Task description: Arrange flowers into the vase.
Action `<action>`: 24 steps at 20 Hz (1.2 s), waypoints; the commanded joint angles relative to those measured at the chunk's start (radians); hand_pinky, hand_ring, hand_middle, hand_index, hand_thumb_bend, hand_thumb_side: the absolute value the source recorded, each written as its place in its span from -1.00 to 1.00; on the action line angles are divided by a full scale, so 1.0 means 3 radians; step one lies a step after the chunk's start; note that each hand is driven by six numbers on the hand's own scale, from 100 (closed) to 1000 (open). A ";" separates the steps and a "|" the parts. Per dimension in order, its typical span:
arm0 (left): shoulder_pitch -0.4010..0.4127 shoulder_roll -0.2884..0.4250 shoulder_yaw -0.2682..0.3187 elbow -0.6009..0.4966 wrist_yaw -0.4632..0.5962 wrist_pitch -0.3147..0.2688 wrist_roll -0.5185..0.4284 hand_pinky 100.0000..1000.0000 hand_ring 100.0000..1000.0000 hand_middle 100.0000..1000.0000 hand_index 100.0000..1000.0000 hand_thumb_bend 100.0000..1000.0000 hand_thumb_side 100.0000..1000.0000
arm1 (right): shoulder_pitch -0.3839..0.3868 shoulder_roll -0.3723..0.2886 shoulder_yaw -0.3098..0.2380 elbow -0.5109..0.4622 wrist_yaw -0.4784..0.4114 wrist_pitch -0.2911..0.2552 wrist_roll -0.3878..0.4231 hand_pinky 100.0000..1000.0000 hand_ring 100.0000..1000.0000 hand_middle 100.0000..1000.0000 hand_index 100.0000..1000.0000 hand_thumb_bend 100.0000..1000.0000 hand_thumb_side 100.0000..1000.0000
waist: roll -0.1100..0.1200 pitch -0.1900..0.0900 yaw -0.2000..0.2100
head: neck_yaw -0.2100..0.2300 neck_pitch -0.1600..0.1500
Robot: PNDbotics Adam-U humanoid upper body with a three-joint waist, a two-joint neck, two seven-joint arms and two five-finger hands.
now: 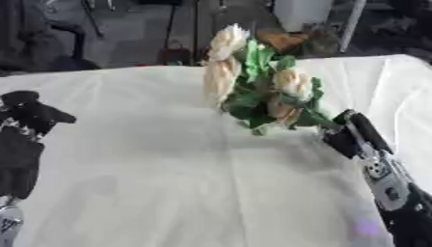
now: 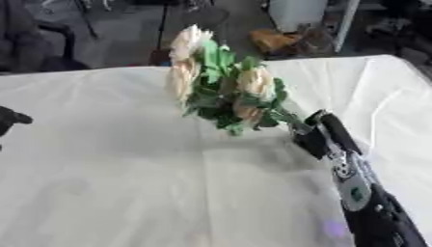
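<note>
R hand [image 1: 350, 132] comes in from the lower right, arm running up from the bottom-right corner. Its fingers are curled round the green stems of a bunch of flowers [image 1: 262, 82]; stems meet the hand at its upper-left side, right at the fingertips. The bunch leans up and away to the hand's left, held off the desk [image 1: 152, 183], w/ cream and pale peach blooms at the far end and green leaves packed in between. Tallest bloom sits farthest from the hand, toward the desk's far edge. One darker, peach-brown bloom hangs low in the bunch, just beside the hand. Shadow of the bunch falls on the cloth under and left of the hand.

L hand [image 1: 30, 118] shows at the left edge, well apart from the flowers and from the R hand, w/ bare cloth between. It holds nothing; fingers look bent inward, though how far they close can't be told. In the right eye view only a dark tip of it shows at the left edge.

Desk is covered w/ a pale, creased cloth. Can't make out a vase in either view.
</note>
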 commanded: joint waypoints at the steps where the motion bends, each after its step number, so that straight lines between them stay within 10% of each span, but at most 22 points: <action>1: -0.0035 0.0032 0.0015 -0.0059 0.0003 0.0002 0.0007 0.15 -0.02 -0.22 0.32 0.44 0.36 | -0.0116 -0.0077 -0.0058 -0.0151 0.0034 0.0026 -0.0092 -1.00 -1.00 -1.00 -1.00 -1.00 1.00 | 0.0002 -0.0034 -0.0001 | 0.0000 -0.0014; 24: -0.0028 0.0048 -0.0010 -0.0059 0.0029 0.0054 0.0005 0.15 -0.02 -0.22 0.32 0.44 0.37 | -0.1494 -0.0054 -0.0468 -0.0105 -0.0754 0.0666 -0.0265 -1.00 -1.00 -1.00 -1.00 -1.00 1.00 | -0.0037 -0.0084 0.0054 | -0.0122 -0.0061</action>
